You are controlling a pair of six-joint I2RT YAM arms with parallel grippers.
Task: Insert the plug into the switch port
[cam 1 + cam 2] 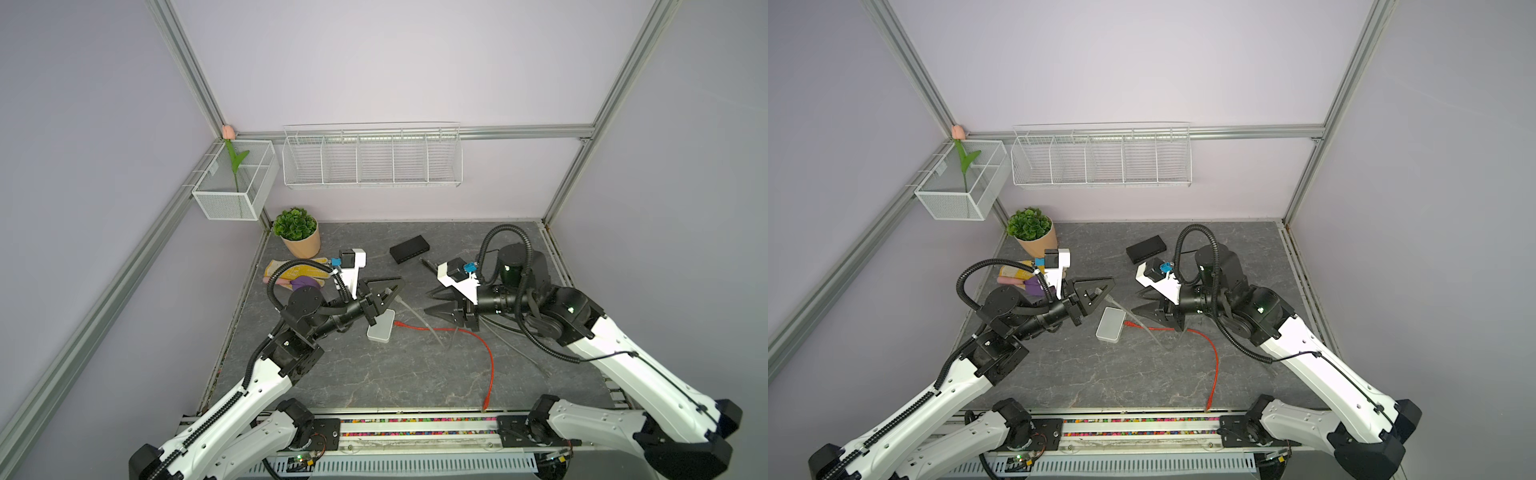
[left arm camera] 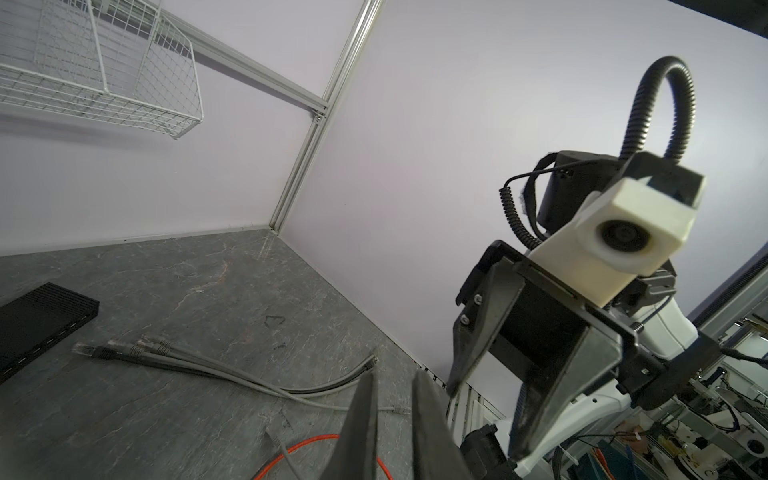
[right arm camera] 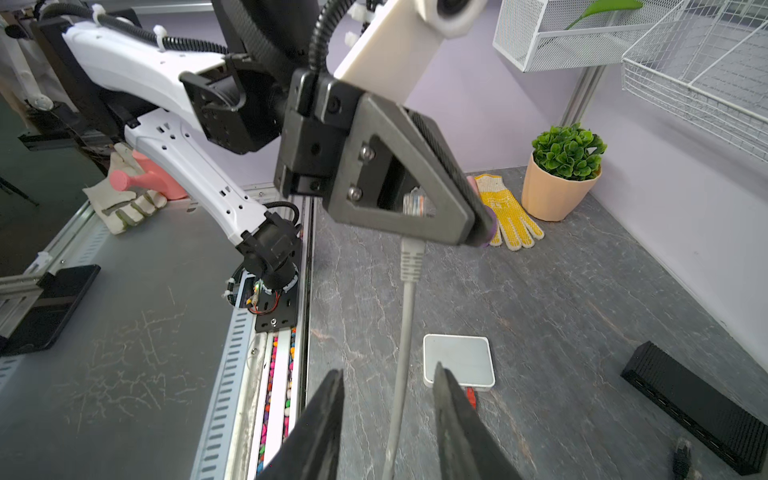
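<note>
My left gripper [image 1: 395, 289] [image 1: 1104, 289] is shut on the clear plug [image 3: 415, 203] of a grey cable [image 1: 415, 318]. It is held above a small white box [image 1: 381, 328] [image 3: 459, 359]. The cable [image 3: 409, 291] hangs down in front of the tips of my right gripper [image 3: 387, 370] [image 1: 428, 303], which is open and does not pinch it. The black switch [image 1: 409, 248] [image 3: 698, 407] lies at the back of the table, its row of ports along one side, apart from both grippers. In the left wrist view the left gripper [image 2: 394, 376] shows nothing between its tips.
An orange cable [image 1: 478, 336] is plugged into the white box and curves to the front edge. Several loose grey cables [image 2: 187, 361] lie by the switch. A potted plant [image 1: 297, 232] and yellow gloves [image 1: 291, 270] sit back left. Wire baskets [image 1: 372, 158] hang on the wall.
</note>
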